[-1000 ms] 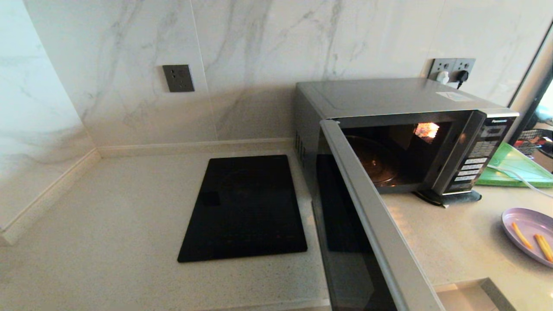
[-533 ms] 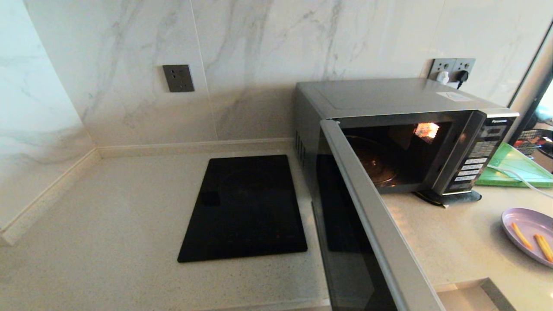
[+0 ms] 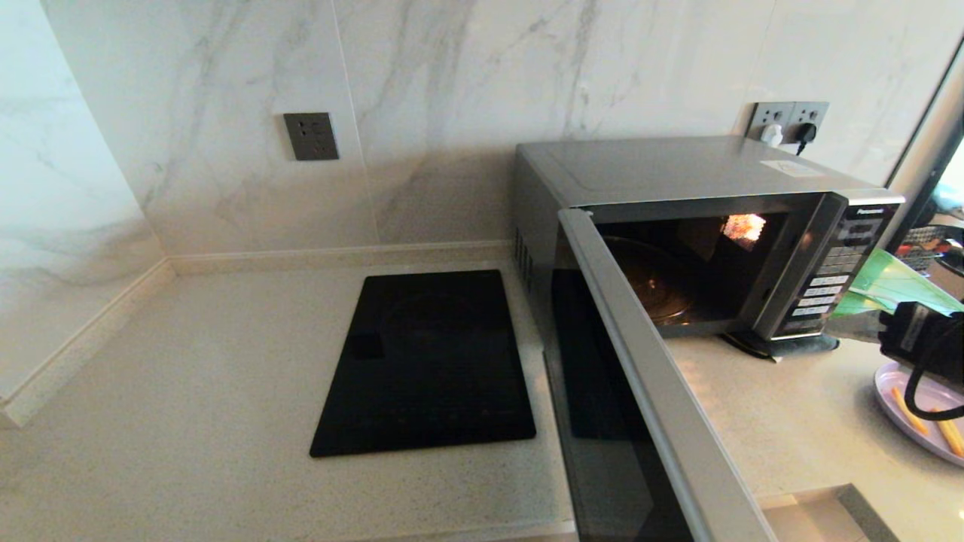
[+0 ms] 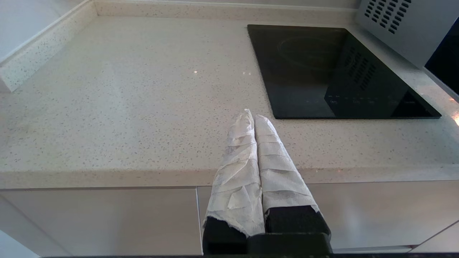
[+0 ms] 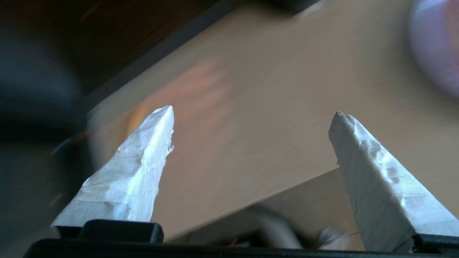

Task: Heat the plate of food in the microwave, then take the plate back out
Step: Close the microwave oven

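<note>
One black cooktop [image 3: 425, 361] lies on the tabletop [image 3: 188, 421]; left gripper [image 4: 254, 118] closed, empty; one microwave [image 3: 678, 226], door ajar; right gripper [image 5: 251, 118], wide apart and empty, has newly arrived above the one plate of food [image 3: 900, 406] with two visible sticks.

The right gripper [image 5: 251, 114] stands with its two tape-wrapped fingers [image 5: 132, 172] spread far apart and nothing between them. Beyond them lies the pale beige desk [image 5: 258, 107], blurred. At one corner of the view a soft lavender curve shows, the rim of the plate of food [image 5: 435, 53]. A dark, indistinct mass fills the opposite side.
</note>
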Tool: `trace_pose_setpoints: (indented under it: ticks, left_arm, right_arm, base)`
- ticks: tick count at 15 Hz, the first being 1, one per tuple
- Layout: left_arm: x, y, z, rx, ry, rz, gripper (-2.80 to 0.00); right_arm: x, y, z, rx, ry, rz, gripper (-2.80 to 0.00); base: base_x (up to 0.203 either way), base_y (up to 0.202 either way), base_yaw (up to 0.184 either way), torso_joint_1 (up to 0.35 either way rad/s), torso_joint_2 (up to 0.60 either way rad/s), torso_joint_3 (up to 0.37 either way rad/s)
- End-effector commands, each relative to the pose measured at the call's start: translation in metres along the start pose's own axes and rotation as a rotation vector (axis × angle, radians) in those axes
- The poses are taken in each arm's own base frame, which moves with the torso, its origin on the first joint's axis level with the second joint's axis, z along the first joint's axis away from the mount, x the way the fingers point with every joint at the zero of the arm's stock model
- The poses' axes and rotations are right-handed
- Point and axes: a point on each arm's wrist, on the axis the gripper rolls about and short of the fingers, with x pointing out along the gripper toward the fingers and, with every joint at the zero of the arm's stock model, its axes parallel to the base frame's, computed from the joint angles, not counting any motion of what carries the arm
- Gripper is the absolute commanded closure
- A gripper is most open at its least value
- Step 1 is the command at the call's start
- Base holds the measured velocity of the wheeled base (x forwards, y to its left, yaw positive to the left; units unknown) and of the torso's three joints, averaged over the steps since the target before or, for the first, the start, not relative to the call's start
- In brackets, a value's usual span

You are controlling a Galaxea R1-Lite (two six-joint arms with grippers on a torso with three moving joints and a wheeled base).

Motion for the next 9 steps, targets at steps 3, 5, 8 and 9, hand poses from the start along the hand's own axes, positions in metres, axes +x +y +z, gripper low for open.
trace_pose_setpoints:
  ticks: [3,5,8,9]
  left_arm:
    - [0.000,0.000,0.000,-0.001,0.001,0.001,0.00]
    - [0.000,0.000,0.000,-0.001,0.001,0.001,0.00]
    - [0.000,0.000,0.000,-0.001,0.001,0.001,0.00]
    - [0.000,0.000,0.000,-0.001,0.001,0.001,0.00]
  right_arm:
    - [0.008,0.029,-0.001,-0.003,0.095,0.157,-2.80]
    - [0.017,0.042,0.004,0.116,0.117,0.180,-2.80]
    - [0.038,0.059,0.007,0.217,0.172,0.183,-2.80]
    - [0.047,0.065,0.008,0.246,0.194,0.177,-2.80]
  base:
    - [0.000,0.000,0.000,0.000,0.00,0.000]
    - [0.000,0.000,0.000,0.000,0.00,0.000]
    - [0.000,0.000,0.000,0.000,0.00,0.000]
    - [0.000,0.000,0.000,0.000,0.00,0.000]
